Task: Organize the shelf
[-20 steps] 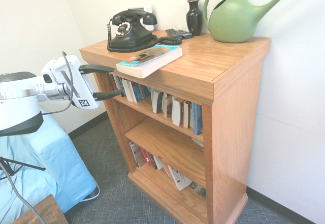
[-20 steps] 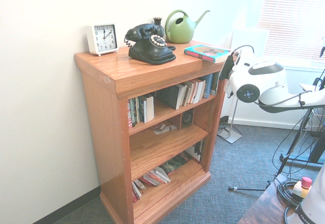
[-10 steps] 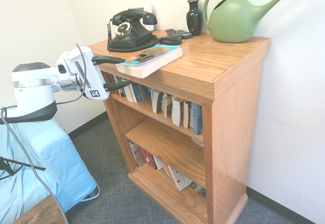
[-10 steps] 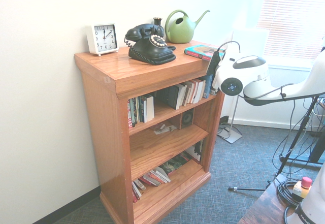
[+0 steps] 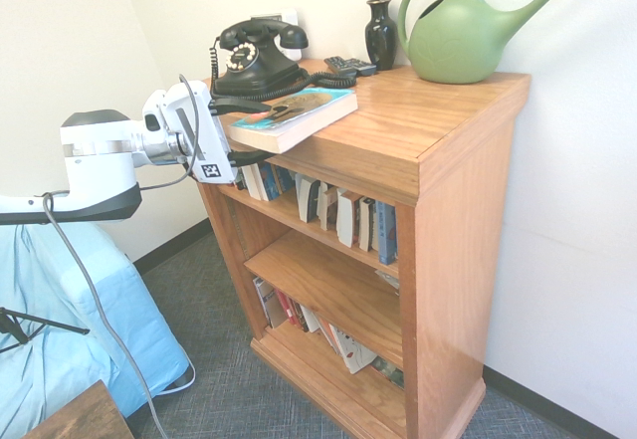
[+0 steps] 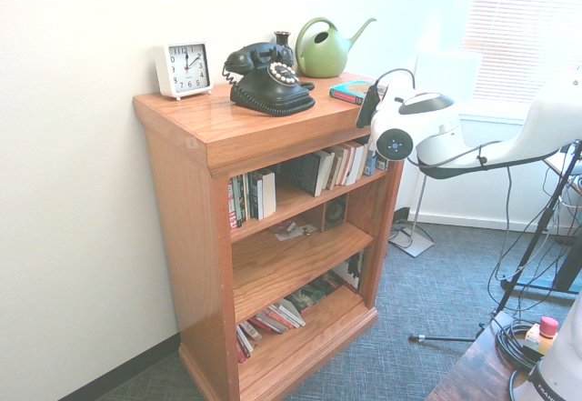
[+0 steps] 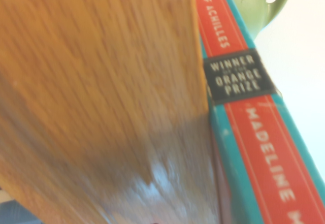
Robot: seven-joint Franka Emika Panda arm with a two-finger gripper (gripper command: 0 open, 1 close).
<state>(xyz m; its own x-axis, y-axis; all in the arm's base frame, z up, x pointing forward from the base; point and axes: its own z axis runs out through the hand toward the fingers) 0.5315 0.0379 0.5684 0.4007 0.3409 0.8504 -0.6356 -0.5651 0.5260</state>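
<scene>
Gripper sat spread, fingers above and below book overhanging shelf corner, spine facing wrist, not pinching yet.

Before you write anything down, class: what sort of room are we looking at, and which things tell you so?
Probably a study or home office corner. A wooden shelf holds rows of books, with an old black dial telephone and a white clock on top; there is grey carpet and a window with blinds.

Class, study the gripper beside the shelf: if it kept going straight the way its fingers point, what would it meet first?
Most likely the teal paperback book overhanging the shelf top: the open gripper already brackets its near end, one finger above, one below. Exact depth is unclear.
</scene>
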